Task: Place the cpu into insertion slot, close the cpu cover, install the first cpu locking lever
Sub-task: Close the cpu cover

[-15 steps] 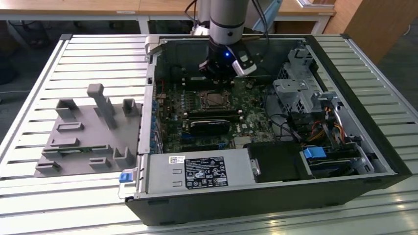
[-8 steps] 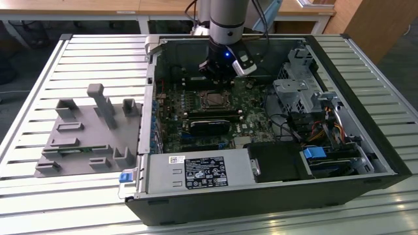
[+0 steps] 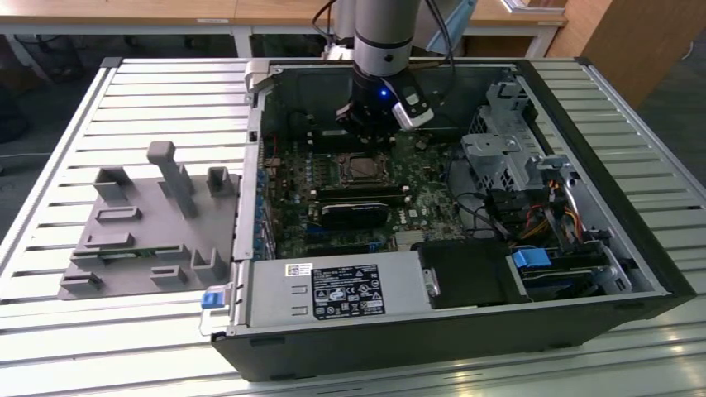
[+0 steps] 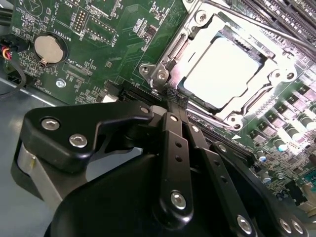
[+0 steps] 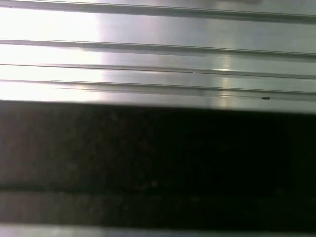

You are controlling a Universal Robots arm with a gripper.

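The cpu (image 4: 220, 70) lies flat in the insertion slot (image 4: 256, 106) on the green motherboard, its pale metal top showing through the window of the cpu cover (image 4: 195, 29), which lies down over it. In the exterior view the slot (image 3: 359, 168) sits mid-board inside the open computer case. My gripper (image 3: 365, 132) hangs just behind the slot there. In the second wrist view my gripper (image 4: 174, 101) has its two black fingers (image 4: 177, 143) pressed together, tips at the socket's corner edge. I cannot make out anything between them.
The open black case (image 3: 617, 248) lies on a slatted metal table (image 3: 165, 99). A grey fixture block (image 3: 155, 215) stands at the exterior view's left. Memory sticks (image 3: 355, 196), the power supply (image 3: 331, 289), drive cages and cables (image 3: 530, 215) crowd the board. A coin battery (image 4: 49, 48) is near the fingers.
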